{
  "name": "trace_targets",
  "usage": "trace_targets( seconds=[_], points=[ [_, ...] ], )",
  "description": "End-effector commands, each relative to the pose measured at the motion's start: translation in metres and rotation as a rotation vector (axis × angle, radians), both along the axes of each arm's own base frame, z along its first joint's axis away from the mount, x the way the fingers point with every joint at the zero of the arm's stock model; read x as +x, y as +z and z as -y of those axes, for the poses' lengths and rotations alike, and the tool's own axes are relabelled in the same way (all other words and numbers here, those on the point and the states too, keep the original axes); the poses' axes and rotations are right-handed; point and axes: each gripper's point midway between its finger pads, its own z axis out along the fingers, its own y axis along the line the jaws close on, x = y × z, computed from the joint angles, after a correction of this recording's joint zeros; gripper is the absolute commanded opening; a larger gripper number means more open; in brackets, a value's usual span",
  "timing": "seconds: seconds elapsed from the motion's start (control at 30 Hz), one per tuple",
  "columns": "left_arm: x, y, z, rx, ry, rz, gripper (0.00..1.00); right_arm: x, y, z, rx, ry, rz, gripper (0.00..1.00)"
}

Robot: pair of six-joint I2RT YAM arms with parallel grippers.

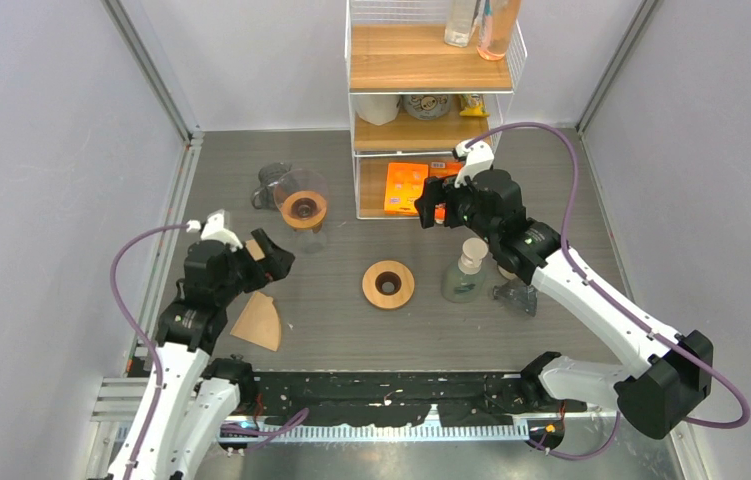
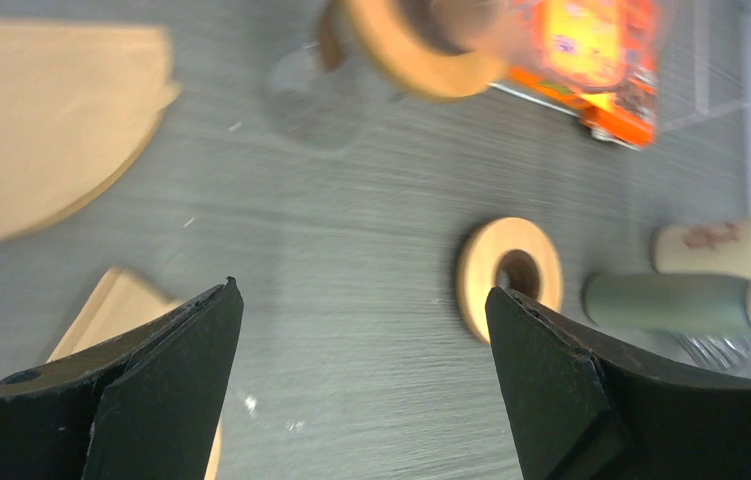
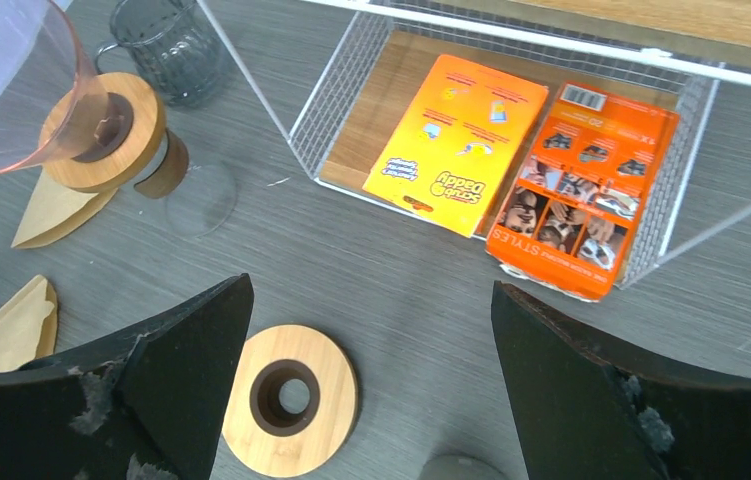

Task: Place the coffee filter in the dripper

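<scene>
The dripper (image 1: 303,205) is a clear glass cone with a wooden collar, standing on a glass carafe at the back left; it also shows in the right wrist view (image 3: 101,130) and, blurred, in the left wrist view (image 2: 421,40). A brown paper filter (image 1: 259,322) lies flat on the table, also in the left wrist view (image 2: 51,120). A second filter (image 1: 253,247) is partly hidden under my left gripper (image 1: 273,258), which is open and empty above the table (image 2: 361,290). My right gripper (image 1: 433,203) is open and empty near the shelf (image 3: 371,283).
A wooden ring (image 1: 388,284) lies mid-table. A grey glass mug (image 1: 271,185) stands behind the dripper. A green bottle (image 1: 464,272) stands under my right arm. A wire shelf rack (image 1: 431,100) at the back holds orange boxes (image 3: 461,140).
</scene>
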Motion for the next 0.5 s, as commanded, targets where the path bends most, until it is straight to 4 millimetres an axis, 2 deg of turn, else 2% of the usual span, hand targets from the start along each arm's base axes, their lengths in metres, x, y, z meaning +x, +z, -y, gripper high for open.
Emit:
trace_targets(
  seconds=[0.0, 0.13, 0.23, 0.47],
  points=[
    [-0.039, -0.062, -0.046, 0.09, 0.278, -0.231, 1.0, 0.005, 0.005, -0.017, 0.061, 0.061, 0.027, 0.95],
    [-0.046, -0.087, -0.055, 0.124, 0.338, -0.336, 0.99, 0.006, 0.001, -0.018, 0.051, 0.063, 0.021, 0.96],
    [-0.05, -0.105, -0.052, 0.142, 0.332, -0.444, 1.0, 0.006, -0.001, -0.015, 0.048, 0.055, 0.022, 0.95],
    [-0.031, -0.127, -0.032, 0.095, 0.261, -0.499, 0.96, 0.006, -0.008, -0.011, 0.036, 0.041, 0.011, 0.95]
  ],
)
